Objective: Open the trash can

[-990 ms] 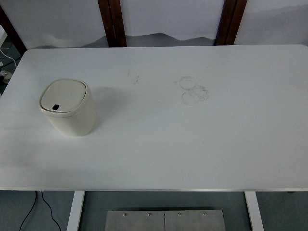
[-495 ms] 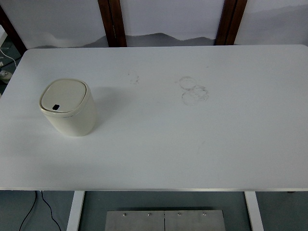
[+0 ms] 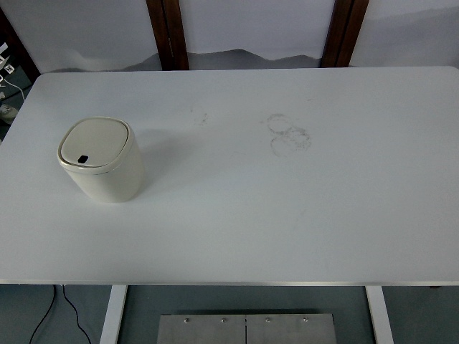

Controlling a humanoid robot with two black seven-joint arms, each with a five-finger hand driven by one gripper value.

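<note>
A small cream trash can (image 3: 100,159) stands upright on the left part of the white table (image 3: 287,208). Its rounded square lid (image 3: 93,142) lies flat and closed, with a small dark button (image 3: 83,159) near the lid's front edge. Only the left robot hand's fingertips show in the top view, at the left edge near the upper corner.
Faint grey ring stains (image 3: 288,133) mark the table's middle back. Two dark wooden posts (image 3: 168,32) (image 3: 343,30) stand behind the far edge. A metal plate (image 3: 245,328) and a black cable (image 3: 46,312) lie below the near edge.
</note>
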